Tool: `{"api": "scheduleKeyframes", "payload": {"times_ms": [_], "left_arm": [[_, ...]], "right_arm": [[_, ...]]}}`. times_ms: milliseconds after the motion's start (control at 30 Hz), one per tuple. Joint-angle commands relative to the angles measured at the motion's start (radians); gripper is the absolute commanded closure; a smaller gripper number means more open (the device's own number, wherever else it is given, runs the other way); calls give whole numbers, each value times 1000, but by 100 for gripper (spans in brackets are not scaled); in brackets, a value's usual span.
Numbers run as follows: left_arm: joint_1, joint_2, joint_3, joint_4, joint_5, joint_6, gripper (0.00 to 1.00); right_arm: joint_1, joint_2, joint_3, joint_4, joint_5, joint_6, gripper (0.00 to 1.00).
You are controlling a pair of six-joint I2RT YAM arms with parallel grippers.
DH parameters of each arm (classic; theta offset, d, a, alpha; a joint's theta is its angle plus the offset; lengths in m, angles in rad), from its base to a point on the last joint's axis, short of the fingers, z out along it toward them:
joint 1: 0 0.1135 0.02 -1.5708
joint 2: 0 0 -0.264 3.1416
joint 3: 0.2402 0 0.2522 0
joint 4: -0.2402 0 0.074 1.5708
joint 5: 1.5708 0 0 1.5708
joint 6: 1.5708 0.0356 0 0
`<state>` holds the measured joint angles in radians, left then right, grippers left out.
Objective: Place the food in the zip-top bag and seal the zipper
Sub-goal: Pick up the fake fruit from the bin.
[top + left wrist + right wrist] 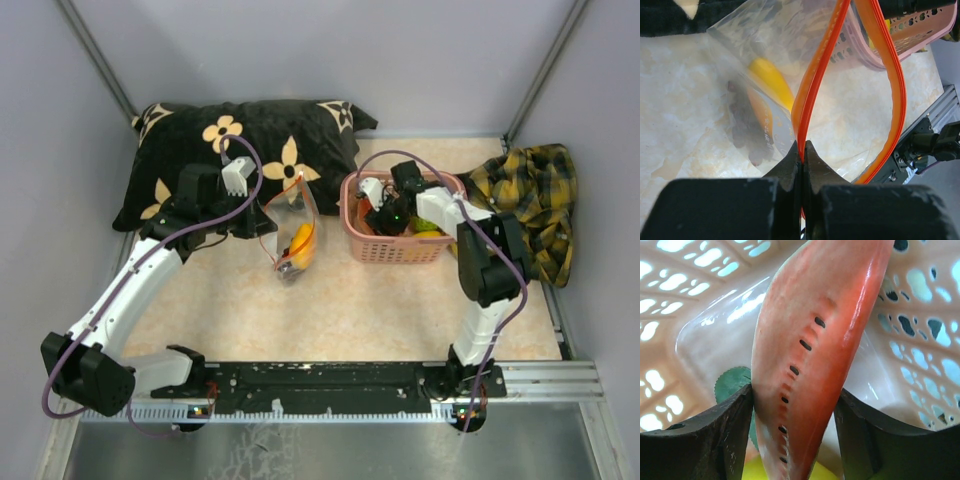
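l gripper [803, 150] tight on zipper [816, 82]; r gripper [795, 397] tight on watermelon [812, 315], prob. in basket [925, 315]

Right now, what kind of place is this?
Probably a robot test booth, not a house: plain grey walls box in the table, two robot arms are bolted to a metal rail, and toy fruit sits in a pink basket.

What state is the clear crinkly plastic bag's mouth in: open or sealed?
Open: the clear plastic bag has its red-orange zipper strips bowed apart; left gripper pinches one.
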<state>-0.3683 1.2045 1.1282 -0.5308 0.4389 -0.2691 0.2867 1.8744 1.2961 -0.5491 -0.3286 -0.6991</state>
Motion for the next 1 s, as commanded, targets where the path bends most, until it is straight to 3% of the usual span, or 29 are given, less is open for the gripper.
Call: {"api": "scheduleKeyframes", "payload": {"times_ms": [0, 367, 967], "left_arm": [[6, -4, -10, 29, 19, 2, 100], [6, 0, -11, 32, 19, 0, 100], [6, 10, -12, 33, 26, -1, 100]], "right_arm": [[-8, -108, -36, 78, 42, 90, 85], [-7, -289, -114, 171, 135, 240, 100], [53, -591, -206, 241, 367, 539, 100]]}}
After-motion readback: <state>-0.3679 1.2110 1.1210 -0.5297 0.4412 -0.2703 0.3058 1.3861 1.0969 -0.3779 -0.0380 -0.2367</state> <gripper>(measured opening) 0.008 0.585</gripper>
